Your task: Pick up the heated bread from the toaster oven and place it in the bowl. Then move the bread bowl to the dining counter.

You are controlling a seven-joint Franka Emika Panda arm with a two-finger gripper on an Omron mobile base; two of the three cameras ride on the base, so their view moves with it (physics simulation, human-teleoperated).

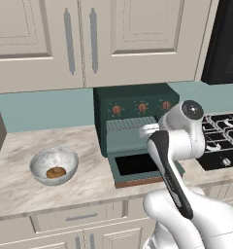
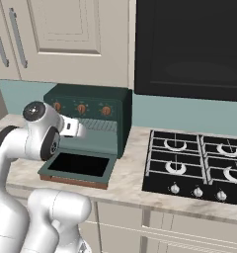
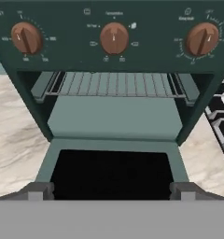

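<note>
Golden-brown and small, the heated bread (image 1: 56, 172) is lying in the round white-grey marbled bowl (image 1: 41, 163) on the beige marbled counter (image 1: 89, 185), left of the dark green boxy toaster oven (image 3: 114, 60), so the transfer looks done. The oven's glass-windowed door (image 3: 111, 172) is hanging open and its wire rack (image 3: 114, 84) is sitting bare, while the two-finger gripper (image 3: 112, 190) is facing the cavity, jaws wide apart, holding nothing.

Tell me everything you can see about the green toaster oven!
The toaster oven is a dark green box with three orange-brown knobs in a row along its top front. Its door, with a dark glass window, hangs open and lies flat over the marbled counter. Inside sits a wire rack with nothing visible on it. It stands against the teal wall, left of the black stove. The gripper faces its opening.
</note>
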